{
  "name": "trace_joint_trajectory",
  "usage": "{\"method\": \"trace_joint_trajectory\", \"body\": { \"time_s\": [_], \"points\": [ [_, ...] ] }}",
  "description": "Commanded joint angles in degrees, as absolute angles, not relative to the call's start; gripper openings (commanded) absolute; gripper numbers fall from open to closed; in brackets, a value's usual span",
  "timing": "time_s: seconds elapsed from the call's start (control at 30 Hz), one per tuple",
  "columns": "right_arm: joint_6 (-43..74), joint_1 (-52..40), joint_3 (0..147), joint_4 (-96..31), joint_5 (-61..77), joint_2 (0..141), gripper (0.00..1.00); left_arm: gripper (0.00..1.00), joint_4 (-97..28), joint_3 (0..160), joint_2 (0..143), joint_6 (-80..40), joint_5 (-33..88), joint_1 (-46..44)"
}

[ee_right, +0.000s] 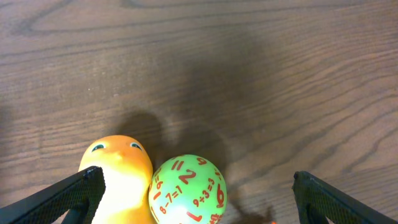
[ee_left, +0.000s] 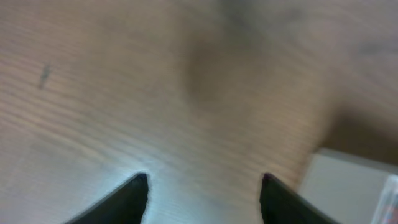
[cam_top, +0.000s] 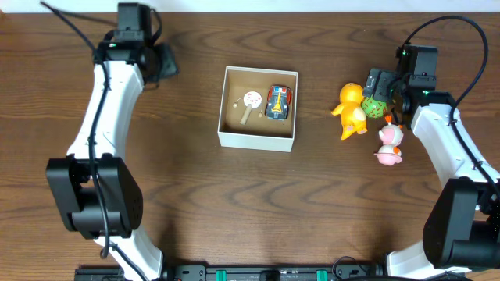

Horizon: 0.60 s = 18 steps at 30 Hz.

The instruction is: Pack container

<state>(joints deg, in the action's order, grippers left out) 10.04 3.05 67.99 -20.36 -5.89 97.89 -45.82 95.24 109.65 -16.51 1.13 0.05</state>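
Observation:
The container (cam_top: 255, 139), a square shallow box with white walls and a brown inside, sits mid-table and holds a toy car (cam_top: 277, 101) and a small round paddle toy (cam_top: 250, 102). Its blurred white corner shows in the left wrist view (ee_left: 348, 186). An orange duck (cam_top: 351, 109) lies right of it, touching a green number ball (cam_top: 373, 107). My right gripper (cam_top: 383, 97) is open, spread over the ball (ee_right: 188, 189) and the duck's head (ee_right: 118, 168). My left gripper (cam_top: 160, 61) is open and empty over bare wood at the far left.
A pink and white toy figure (cam_top: 389, 144) lies just below the green ball, next to the right arm. The table is dark brown wood.

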Motion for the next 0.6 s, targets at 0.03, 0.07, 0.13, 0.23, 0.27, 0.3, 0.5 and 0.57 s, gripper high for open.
{"method": "trace_joint_trajectory", "body": {
  "time_s": [0.03, 0.07, 0.13, 0.23, 0.27, 0.3, 0.5, 0.57],
  "points": [
    [9.58, 3.36, 69.1, -20.43, -6.2, 97.95, 0.99, 0.28, -52.12, 94.59, 112.86, -15.05, 3.27, -1.85],
    [9.58, 3.36, 69.1, -20.43, -6.2, 97.95, 0.99, 0.19, -52.31, 94.3, 113.03, -15.07, 4.54, -2.24],
    [9.58, 3.36, 69.1, -20.43, -6.2, 97.95, 0.99, 0.06, -52.69, 93.8, 113.43, -15.07, 5.61, -3.55],
    [9.58, 3.36, 69.1, -20.43, -6.2, 97.95, 0.99, 0.06, -54.87, 93.8, 114.41, -15.07, 5.58, -5.93],
    [9.58, 3.36, 69.1, -20.45, -6.2, 97.95, 0.99, 0.06, -55.64, 93.8, 114.91, -15.05, 5.58, -6.94],
    [9.58, 3.36, 69.1, -20.43, -6.2, 97.95, 0.99, 0.06, -56.14, 93.8, 115.37, -15.05, 5.58, -7.79],
    [9.58, 3.36, 69.1, -20.43, -6.2, 97.95, 0.99, 0.06, -57.25, 93.76, 117.36, -15.07, 5.65, -13.58],
    [9.58, 3.36, 69.1, -20.43, -6.2, 97.95, 0.99, 0.06, -57.58, 93.76, 117.36, -15.05, 5.58, -15.27]
  ]
}}
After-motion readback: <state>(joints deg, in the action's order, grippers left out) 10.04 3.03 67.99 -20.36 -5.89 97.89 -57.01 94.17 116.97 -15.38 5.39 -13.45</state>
